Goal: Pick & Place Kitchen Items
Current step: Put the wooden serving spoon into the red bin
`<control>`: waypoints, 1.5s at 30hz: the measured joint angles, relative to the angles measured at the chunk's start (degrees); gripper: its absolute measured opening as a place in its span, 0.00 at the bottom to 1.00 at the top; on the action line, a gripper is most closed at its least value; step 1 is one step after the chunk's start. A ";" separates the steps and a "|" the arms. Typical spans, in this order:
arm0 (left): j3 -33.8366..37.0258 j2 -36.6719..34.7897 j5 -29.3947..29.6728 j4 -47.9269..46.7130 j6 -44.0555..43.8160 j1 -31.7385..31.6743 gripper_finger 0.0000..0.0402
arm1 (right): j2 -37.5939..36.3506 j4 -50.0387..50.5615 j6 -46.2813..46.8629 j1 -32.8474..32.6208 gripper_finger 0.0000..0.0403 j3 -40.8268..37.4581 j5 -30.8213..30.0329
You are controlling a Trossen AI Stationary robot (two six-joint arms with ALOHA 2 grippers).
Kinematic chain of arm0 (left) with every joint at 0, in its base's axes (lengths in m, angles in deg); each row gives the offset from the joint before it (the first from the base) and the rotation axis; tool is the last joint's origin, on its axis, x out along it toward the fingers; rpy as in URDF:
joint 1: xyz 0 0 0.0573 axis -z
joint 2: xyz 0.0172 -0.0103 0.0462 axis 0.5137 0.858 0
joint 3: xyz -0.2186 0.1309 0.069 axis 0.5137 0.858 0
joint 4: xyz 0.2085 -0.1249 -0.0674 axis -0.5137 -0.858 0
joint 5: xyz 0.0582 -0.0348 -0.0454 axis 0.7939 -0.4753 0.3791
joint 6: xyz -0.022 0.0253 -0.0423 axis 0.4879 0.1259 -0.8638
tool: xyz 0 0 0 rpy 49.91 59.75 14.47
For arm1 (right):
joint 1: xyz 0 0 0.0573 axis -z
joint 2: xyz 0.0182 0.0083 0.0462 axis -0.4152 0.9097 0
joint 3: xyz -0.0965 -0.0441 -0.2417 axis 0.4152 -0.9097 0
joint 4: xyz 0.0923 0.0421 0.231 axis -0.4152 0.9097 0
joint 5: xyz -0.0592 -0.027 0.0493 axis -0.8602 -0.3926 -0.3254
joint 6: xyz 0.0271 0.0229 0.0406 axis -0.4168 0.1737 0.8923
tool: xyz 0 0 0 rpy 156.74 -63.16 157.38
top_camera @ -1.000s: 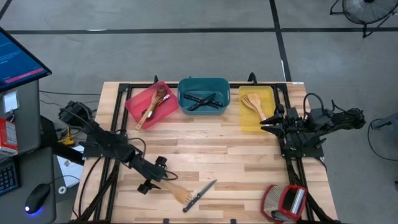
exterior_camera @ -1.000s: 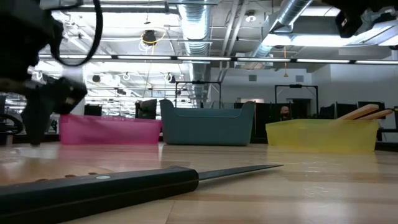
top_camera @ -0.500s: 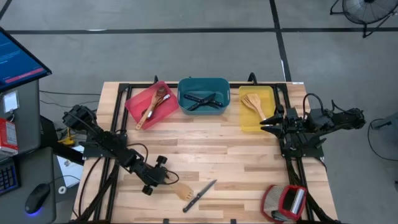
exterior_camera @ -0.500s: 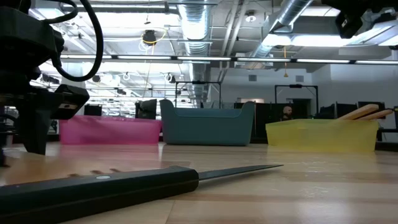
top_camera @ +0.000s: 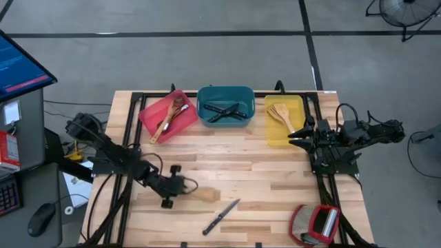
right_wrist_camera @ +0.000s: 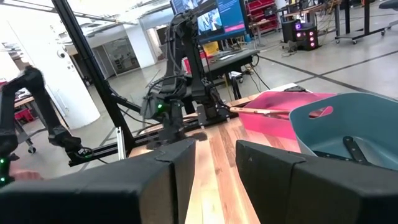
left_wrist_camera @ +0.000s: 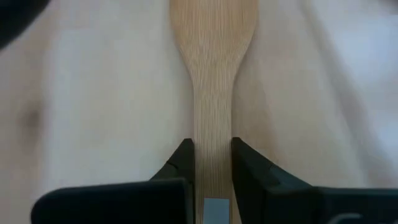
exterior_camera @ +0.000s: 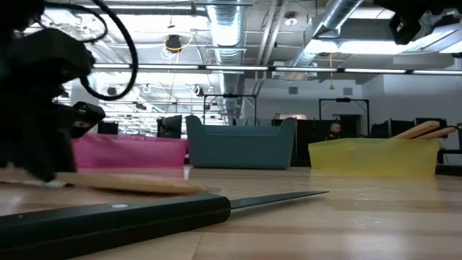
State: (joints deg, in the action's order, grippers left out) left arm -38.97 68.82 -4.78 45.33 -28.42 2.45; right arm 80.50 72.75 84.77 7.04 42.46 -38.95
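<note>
Wooden spatula (top_camera: 204, 195) lies lengthwise L-R, handle clamped in left end effector (top_camera: 182, 186), blade toward knife (top_camera: 221, 216).

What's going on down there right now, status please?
Left pincer shut on light wooden spatula. Right pincer idle beside yellow tray. Black-handled knife nearby, not blocking.

Spatula (top_camera: 204, 195) now in left gripper (top_camera: 185, 185)

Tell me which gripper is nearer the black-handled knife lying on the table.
Left. The left gripper sits just beside the black-handled knife, jaws closed on a wooden spatula. The right gripper waits across the table by the yellow tray, much farther off.
</note>
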 joint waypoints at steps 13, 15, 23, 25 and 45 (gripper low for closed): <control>-0.28 -36.50 -1.86 13.65 -7.78 -11.35 0.10 | 0.00 0.00 -0.02 0.00 0.31 0.00 0.00; -0.28 -41.82 -4.13 17.84 -7.76 -12.00 0.11 | 0.00 0.00 -0.04 0.00 0.31 0.00 0.00; -0.35 -54.02 -14.82 30.89 -2.43 -12.15 0.11 | 0.00 0.00 -0.04 0.00 0.31 0.00 0.00; -0.39 -55.31 -17.20 31.68 -0.94 -12.15 0.12 | 0.00 0.00 -0.04 0.00 0.31 0.00 0.00; -0.48 -51.87 -8.93 30.48 5.53 -12.13 0.12 | 0.00 -0.02 -0.04 0.00 0.31 0.00 0.00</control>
State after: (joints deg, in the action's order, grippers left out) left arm -39.45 16.95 -13.72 75.80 -22.89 -9.67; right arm 80.50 72.73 84.73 7.04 42.46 -38.95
